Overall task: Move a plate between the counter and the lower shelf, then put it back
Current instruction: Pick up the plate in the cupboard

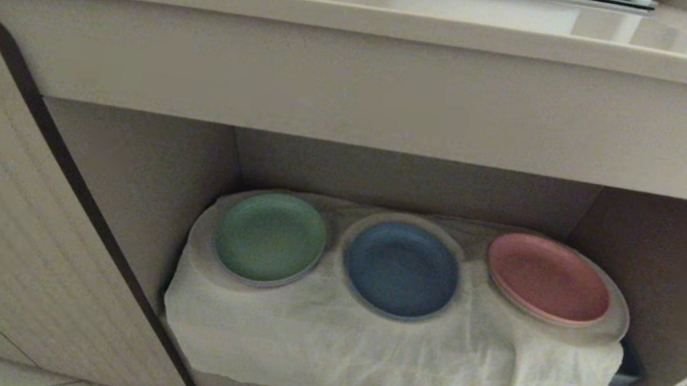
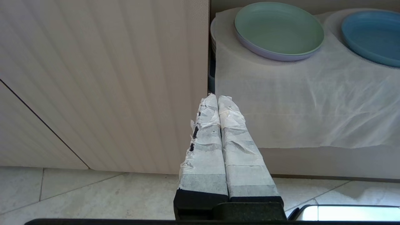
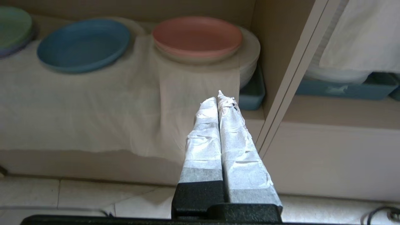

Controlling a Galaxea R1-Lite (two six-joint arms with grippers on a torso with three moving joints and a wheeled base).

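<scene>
We see the round blue plate with a raised rim (image 1: 401,268) sitting on the middle hump of the rumpled white cloth (image 1: 360,352) inside the beige-walled lower shelf (image 1: 135,175), between a round green plate (image 1: 270,235) on its left and a round pink plate (image 1: 547,277) on its right. The long smooth beige counter (image 1: 369,20) overhead carries no plate where we can see it.

Neither arm shows in the head view. From the wrist cameras, the left gripper (image 2: 217,99) hangs low in front of the ribbed cabinet door (image 2: 103,81), tape-wrapped fingers pressed together, holding nothing. The right gripper (image 3: 217,99) sits low before the cloth below the pink plate, near the cabinet divider (image 3: 290,75), fingers likewise pressed together and empty.

We judge this past the very start: the right gripper has already closed. Next move calls for one gripper to spread its fingers, go into the recess and pinch the blue plate's rim without dragging the cloth or bumping the neighbours.
</scene>
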